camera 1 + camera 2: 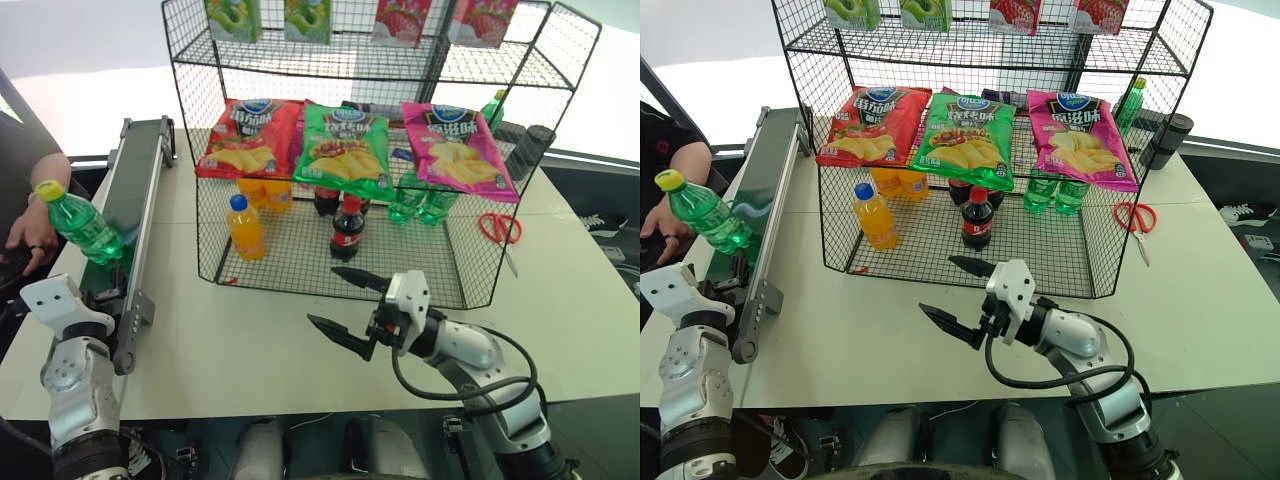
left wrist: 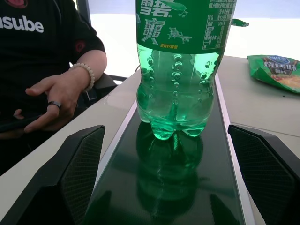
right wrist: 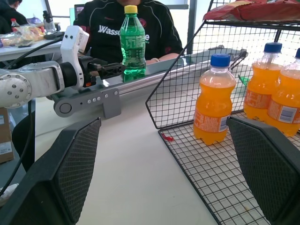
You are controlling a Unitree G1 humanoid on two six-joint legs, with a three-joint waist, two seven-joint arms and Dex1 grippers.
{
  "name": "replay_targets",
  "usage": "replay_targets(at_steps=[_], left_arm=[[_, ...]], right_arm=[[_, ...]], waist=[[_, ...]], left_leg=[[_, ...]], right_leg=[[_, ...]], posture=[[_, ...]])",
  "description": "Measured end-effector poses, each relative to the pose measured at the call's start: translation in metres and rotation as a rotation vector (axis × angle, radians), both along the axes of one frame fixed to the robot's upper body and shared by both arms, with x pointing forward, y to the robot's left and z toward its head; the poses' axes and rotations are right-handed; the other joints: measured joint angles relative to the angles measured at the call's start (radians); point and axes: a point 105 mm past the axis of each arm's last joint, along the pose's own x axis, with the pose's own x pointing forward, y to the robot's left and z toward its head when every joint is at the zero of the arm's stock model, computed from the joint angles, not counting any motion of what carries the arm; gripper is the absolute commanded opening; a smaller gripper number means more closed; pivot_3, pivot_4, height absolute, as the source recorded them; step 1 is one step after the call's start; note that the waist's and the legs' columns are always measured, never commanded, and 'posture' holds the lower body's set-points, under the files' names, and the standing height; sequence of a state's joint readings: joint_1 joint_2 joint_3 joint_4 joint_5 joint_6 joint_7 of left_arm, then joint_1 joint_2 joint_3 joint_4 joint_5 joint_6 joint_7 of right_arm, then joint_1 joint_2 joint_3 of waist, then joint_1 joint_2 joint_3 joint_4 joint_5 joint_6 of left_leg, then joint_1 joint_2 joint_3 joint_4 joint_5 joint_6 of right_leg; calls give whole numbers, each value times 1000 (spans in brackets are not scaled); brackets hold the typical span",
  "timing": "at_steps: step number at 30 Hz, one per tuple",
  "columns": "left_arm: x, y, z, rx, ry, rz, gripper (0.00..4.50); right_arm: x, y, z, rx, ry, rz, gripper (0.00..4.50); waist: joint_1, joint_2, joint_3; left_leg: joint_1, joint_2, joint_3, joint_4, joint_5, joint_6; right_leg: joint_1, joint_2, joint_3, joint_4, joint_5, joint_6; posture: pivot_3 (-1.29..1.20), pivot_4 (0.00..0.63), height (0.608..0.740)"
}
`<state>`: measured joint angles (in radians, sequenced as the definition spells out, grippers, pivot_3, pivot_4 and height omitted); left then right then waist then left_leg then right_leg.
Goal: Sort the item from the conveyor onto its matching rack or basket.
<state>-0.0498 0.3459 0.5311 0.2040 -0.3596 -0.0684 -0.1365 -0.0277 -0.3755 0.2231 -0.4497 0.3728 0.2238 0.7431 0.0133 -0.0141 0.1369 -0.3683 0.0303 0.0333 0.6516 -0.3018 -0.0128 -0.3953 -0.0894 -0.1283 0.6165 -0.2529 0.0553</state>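
The green bottle (image 1: 82,225) stands upright on the conveyor (image 1: 133,205), near the belt's end closest to me, its yellow cap on top. In my left wrist view its ribbed base (image 2: 177,123) rests on the dark green belt, mirrored in the glossy surface.

My left hand (image 2: 177,187) sits low at that end of the conveyor, pointing along the belt at the bottle. Its two black fingers (image 2: 70,178) are spread wide apart, one to each side of the belt, and the bottle stands beyond them, not touched by either.

My right hand (image 1: 345,305) hovers over the white worktop (image 1: 250,340) just in front of the rack (image 1: 350,150), turned toward my left. Its fingers are also spread wide and hold nothing.

The rack is a black wire-mesh frame on the worktop. Red (image 1: 245,137), green (image 1: 345,147) and pink (image 1: 458,150) crisp bags hang across its middle tier. On its bottom mesh stand orange-drink bottles with blue caps (image 1: 245,228), dark cola bottles with red caps (image 1: 347,230), and green bottles (image 1: 420,200) behind the bags. Red-handled scissors (image 1: 500,230) lie on the worktop to the right of the rack.

A person in a black shirt sits beyond the conveyor, one hand (image 2: 56,96) resting beside the belt.
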Motion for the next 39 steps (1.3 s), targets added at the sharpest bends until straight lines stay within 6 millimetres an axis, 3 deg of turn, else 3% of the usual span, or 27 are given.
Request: replay_targets(at_steps=[19,22,24,30,34,39], left_arm=[[0,2,4,10,-12,9,4500],[0,3,5,13,-16,14,3695],[-1,4,7,17,-22,17,2909],[1,3,13,41,-26,-7,2883],[6,-8,40,117,-74,-95,2883],[10,-63,74,259,-105,-430,2883]], right_arm=[[1,2,1,-4,5,17,4455],[1,2,1,-4,7,19,4500],[0,2,0,-4,8,23,4500],[1,1,-3,-5,13,25,4500],[3,-1,-2,-7,-7,14,4500],[10,-20,1,-30,-17,-40,4500]], waist=[[0,0,0],[0,0,0],[1,0,0],[0,-2,1],[0,-4,1],[0,-3,2]], left_leg=[[0,0,0,0,0,0],[0,0,0,0,0,0],[0,0,0,0,0,0],[-2,0,-1,0,0,0],[-3,0,-1,0,0,0],[-3,0,-1,0,0,-1]], right_leg=[[0,0,0,0,0,0],[0,0,0,0,0,0],[0,0,0,0,0,0],[-1,0,-1,0,0,0],[-1,0,-2,-1,0,0],[-1,-1,-1,-1,0,0]], posture=[[0,150,734],[0,150,734],[0,150,734],[0,150,734],[0,150,734],[0,150,734]])
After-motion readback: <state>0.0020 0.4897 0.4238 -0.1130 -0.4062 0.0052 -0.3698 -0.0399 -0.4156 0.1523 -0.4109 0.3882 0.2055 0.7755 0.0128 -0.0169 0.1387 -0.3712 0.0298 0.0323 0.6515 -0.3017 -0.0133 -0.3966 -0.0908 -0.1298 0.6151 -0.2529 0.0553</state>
